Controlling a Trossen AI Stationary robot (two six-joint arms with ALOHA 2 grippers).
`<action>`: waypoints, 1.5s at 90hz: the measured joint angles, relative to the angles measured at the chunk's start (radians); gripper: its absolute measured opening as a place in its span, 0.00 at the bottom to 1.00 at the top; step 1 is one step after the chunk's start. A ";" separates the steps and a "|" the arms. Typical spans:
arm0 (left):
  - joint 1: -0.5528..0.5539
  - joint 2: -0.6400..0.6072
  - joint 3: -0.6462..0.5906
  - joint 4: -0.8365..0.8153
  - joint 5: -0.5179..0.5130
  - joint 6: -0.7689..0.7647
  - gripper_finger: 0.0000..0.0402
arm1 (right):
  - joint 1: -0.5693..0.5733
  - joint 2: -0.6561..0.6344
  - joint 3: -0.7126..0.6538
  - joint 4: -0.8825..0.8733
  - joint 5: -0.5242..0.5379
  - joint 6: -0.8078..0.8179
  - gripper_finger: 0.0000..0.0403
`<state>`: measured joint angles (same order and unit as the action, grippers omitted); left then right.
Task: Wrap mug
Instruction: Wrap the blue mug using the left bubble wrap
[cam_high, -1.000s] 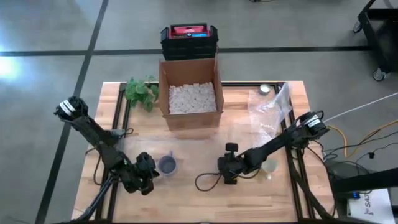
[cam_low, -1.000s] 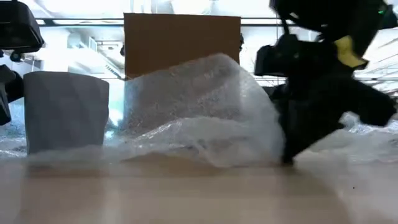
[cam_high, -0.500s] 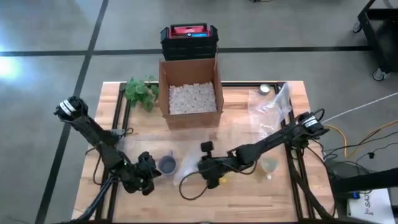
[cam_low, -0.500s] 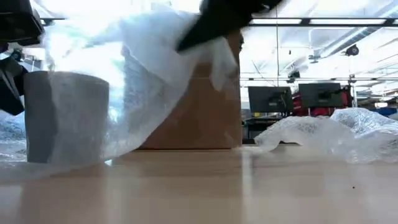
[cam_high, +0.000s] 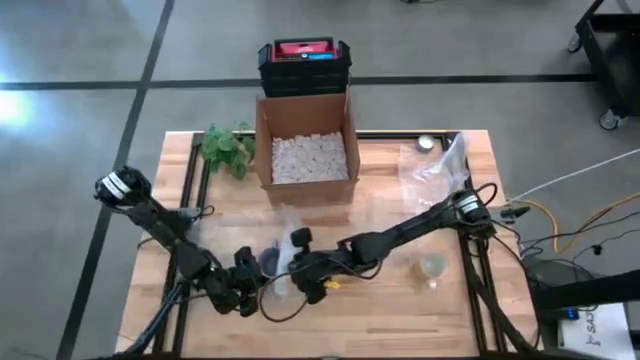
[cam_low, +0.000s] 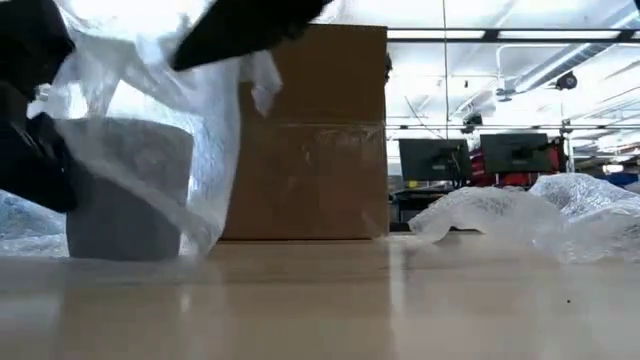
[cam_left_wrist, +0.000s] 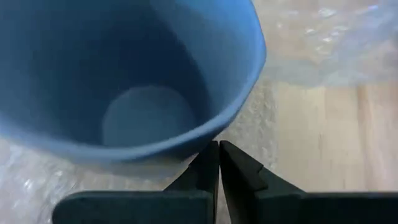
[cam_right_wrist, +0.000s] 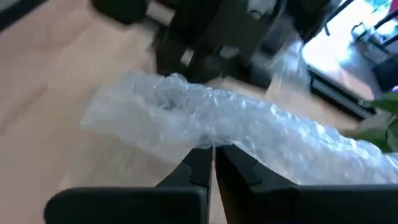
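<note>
The blue-grey mug stands upright on its base near the table's front, left of the middle. The low view shows the mug under a sheet of clear bubble wrap. My right gripper, reaching in from the table's right, is shut on that wrap just right of and above the mug. My left gripper is shut at the mug's left side; its wrist view looks down into the mug. My left gripper's shut fingertips meet the mug's outer wall, slanting down from the table's left; the mug stays upright on the table. My right gripper pinches a bunched edge of the bubble wrap between its two fingers. The wrap is lifted and hangs over the mug, its lower end on the table.
A cardboard box of packing peanuts stands at the far middle, with a black and red case behind it and a green plant to its left. More bubble wrap lies at the right, and a small clear object sits near it.
My right gripper has risen from the table and gone toward the table's left edge with the bubble wrap. The wrap has been lifted off the table and drawn over the mug. My left gripper has shifted a little toward the mug.
</note>
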<state>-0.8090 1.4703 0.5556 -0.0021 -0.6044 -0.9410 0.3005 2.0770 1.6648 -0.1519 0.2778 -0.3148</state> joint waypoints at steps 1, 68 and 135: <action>0.001 0.004 0.000 0.006 0.000 0.001 0.00 | -0.002 0.005 0.008 0.000 -0.001 0.001 0.00; -0.008 -0.125 0.451 -0.808 -0.047 -0.005 0.00 | -0.046 0.307 0.407 -0.286 -0.102 0.106 0.00; 0.042 -0.118 0.155 -0.370 -0.082 0.046 0.00 | -0.046 0.296 0.482 -0.427 -0.116 0.245 0.02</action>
<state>-0.7673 1.3525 0.7109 -0.3725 -0.6867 -0.8948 0.2543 2.3734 2.1470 -0.5792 0.1615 -0.0693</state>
